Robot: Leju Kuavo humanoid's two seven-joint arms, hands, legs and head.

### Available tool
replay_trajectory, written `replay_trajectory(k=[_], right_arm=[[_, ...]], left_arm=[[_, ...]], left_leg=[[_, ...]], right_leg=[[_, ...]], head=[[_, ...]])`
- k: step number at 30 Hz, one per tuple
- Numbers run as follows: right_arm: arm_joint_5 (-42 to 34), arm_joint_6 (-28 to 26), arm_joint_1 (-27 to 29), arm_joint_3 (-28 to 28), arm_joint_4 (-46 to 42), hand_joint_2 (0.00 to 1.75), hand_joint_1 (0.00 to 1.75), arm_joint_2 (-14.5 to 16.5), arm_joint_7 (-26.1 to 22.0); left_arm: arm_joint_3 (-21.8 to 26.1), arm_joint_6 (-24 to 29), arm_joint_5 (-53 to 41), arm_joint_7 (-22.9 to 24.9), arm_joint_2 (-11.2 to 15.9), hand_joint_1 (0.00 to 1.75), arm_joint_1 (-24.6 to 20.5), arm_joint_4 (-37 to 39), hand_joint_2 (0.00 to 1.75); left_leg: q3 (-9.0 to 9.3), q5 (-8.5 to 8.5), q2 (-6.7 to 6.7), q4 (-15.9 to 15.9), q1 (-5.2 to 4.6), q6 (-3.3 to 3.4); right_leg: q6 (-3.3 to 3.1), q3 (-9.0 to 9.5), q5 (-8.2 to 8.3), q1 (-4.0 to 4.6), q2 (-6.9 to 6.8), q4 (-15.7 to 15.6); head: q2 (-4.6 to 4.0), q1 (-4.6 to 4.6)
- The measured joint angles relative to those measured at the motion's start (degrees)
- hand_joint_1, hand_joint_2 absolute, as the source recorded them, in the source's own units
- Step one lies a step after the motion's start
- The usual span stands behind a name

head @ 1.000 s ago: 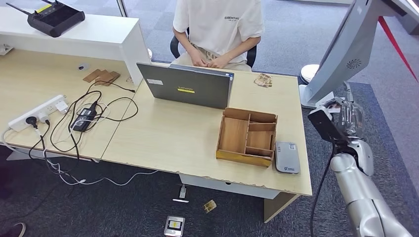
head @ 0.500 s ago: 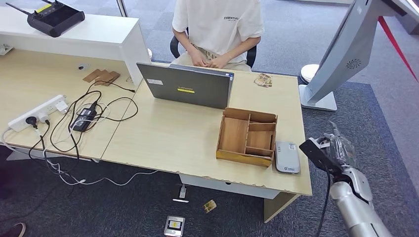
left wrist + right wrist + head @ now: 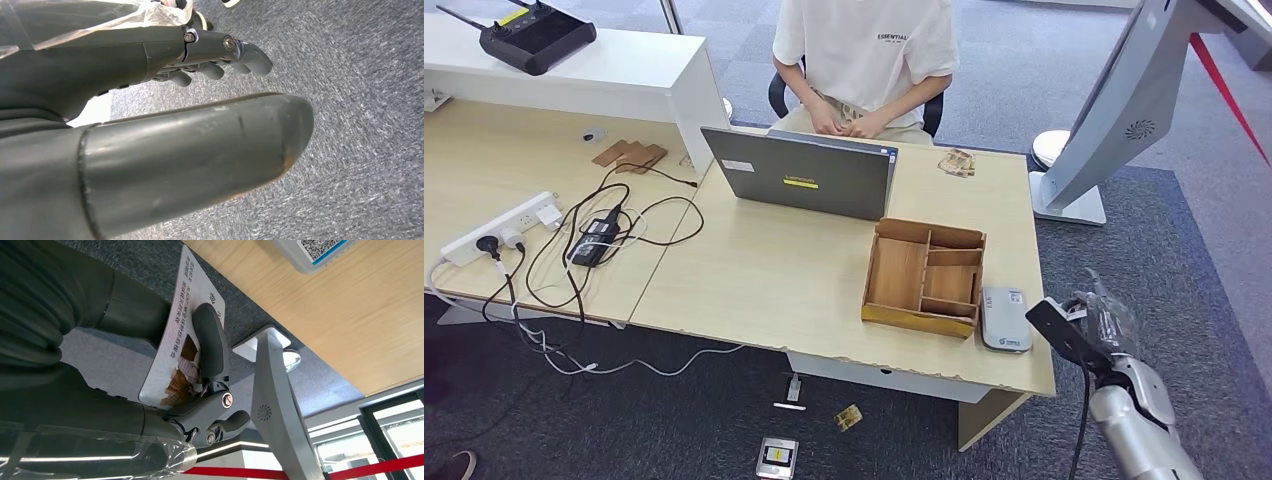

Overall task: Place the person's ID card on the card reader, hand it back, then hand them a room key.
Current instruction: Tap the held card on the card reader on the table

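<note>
An office reception or front-desk area is shown. A long light-wood counter (image 3: 764, 280) is set on grey carpet (image 3: 1124, 80), with a raised white ledge (image 3: 624, 75) at one end. An open laptop (image 3: 802, 180), a power strip (image 3: 499, 225) with tangled cables, a wooden compartment tray (image 3: 924, 276) and a card reader (image 3: 1005, 318) are laid out on it. A person (image 3: 864, 60) is seated on an office chair behind it, and a kiosk stand (image 3: 1114, 120) is placed beside a red barrier belt (image 3: 1224, 85).
</note>
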Motion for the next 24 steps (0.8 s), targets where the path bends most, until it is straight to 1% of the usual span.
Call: replay_trajectory(k=[5, 10, 24], right_arm=[[0.0, -0.4, 0.4, 0.1, -0.1, 1.75, 1.75, 0.3, 0.0], [-0.6, -0.8, 0.5, 0.1, -0.9, 1.75, 1.75, 0.8, -1.0], [-1.1, 1.4, 2.8, 0.3, -5.0, 1.75, 1.75, 1.2, -1.2]], left_arm=[[0.0, 0.0, 0.0, 0.3, 0.0, 0.0, 0.0, 0.0, 0.0], [0.0, 0.0, -0.2, 0.0, 0.0, 0.0, 0.0, 0.0, 0.0], [0.0, 0.0, -1.4, -0.2, 0.0, 0.0, -0.3, 0.0, 0.0]], left_leg=[[0.0, 0.0, 0.0, 0.0, 0.0, 0.0], [0.0, 0.0, 0.0, 0.0, 0.0, 0.0], [0.01, 0.0, 0.0, 0.0, 0.0, 0.0]], right_leg=[[0.0, 0.0, 0.0, 0.0, 0.0, 0.0], [0.0, 0.0, 0.0, 0.0, 0.0, 0.0], [0.0, 0.0, 0.0, 0.0, 0.0, 0.0]], head=[[0.0, 0.01], [0.0, 0.01], [0.0, 0.01]])
